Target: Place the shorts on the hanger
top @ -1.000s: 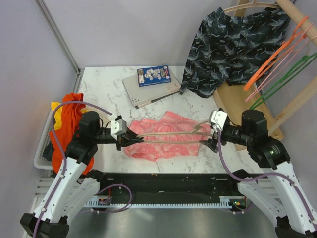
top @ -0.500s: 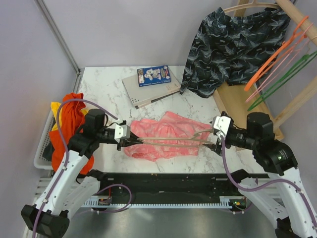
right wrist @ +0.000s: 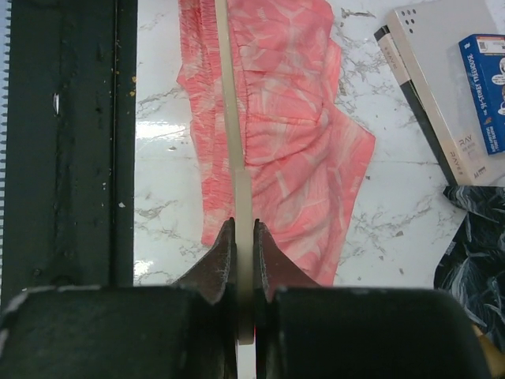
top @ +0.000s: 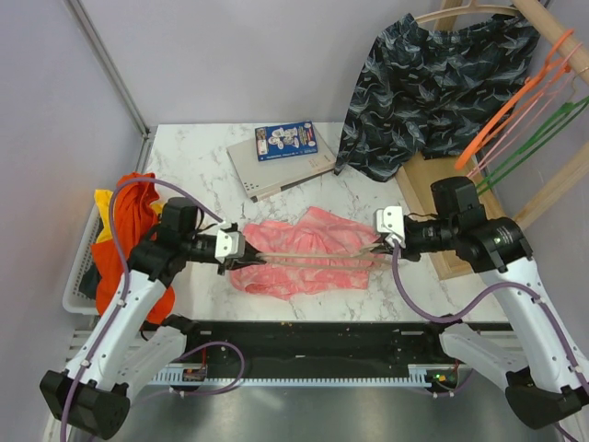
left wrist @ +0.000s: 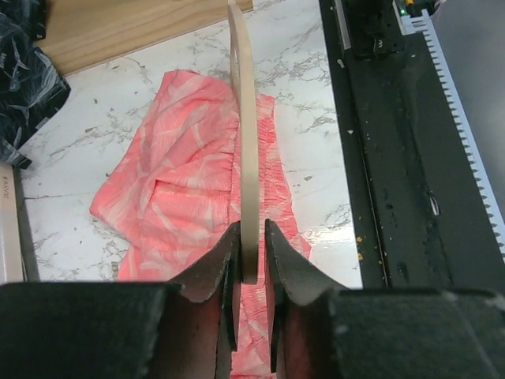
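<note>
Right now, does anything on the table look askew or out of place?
Nothing spilled or damaged. The shorts lie rumpled under the hanger, gripped at its ends by the left end effector and the right end effector.

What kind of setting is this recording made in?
Probably a lab test cell staged for laundry: a marble-pattern table boxed in by plain walls, a wooden rack holding hangers and dark shorts, and a white basket of clothes.

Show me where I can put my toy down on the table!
The table is bare at the back left, between the wall and the books. A smaller patch lies between the books and the shorts. The middle is crowded: left gripper and right gripper hold the hanger over the shorts. The dark shorts crowd the back right.
</note>
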Controlling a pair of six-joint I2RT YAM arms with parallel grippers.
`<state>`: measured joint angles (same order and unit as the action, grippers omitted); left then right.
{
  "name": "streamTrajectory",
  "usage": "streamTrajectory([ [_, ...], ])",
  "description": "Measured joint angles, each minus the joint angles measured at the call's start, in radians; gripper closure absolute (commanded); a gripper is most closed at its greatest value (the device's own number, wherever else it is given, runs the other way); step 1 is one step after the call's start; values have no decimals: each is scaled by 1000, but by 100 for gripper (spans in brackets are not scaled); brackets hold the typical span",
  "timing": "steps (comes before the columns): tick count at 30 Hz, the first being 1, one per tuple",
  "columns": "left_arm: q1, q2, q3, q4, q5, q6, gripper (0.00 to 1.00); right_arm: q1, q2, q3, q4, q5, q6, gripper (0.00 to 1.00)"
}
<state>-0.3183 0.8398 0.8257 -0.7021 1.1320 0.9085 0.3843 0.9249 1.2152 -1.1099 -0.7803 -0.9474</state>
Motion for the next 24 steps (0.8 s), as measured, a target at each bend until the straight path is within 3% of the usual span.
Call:
streamTrajectory([
  [2, 0, -6, 4, 5, -28, -19, 40, 0, 32, 43, -38, 16, -27, 100],
  [3, 0, -13, 13, 3, -48, -39, 25, 3, 51, 74, -63, 28, -42, 100],
  [4, 0, -23, 26, 3, -73, -58, 19, 3, 72, 108, -85, 38, -56, 100],
  [6, 0, -52, 55, 2, -118, -84, 14, 5, 114, 185, -130, 66, -78, 100],
  [11, -10, -118, 187, -13, -218, -113, 13, 34, 228, 349, -197, 126, -99, 100],
  [16, -138, 26, 330, -23, -361, -111, 14, 167, 333, 457, -220, 200, -73, 100],
  [21, -324, 180, 333, -38, -527, -99, 25, 278, 391, 516, -208, 294, 14, 100],
  [24, -374, 229, 310, -58, -591, -95, 32, 326, 394, 526, -185, 357, 64, 100],
])
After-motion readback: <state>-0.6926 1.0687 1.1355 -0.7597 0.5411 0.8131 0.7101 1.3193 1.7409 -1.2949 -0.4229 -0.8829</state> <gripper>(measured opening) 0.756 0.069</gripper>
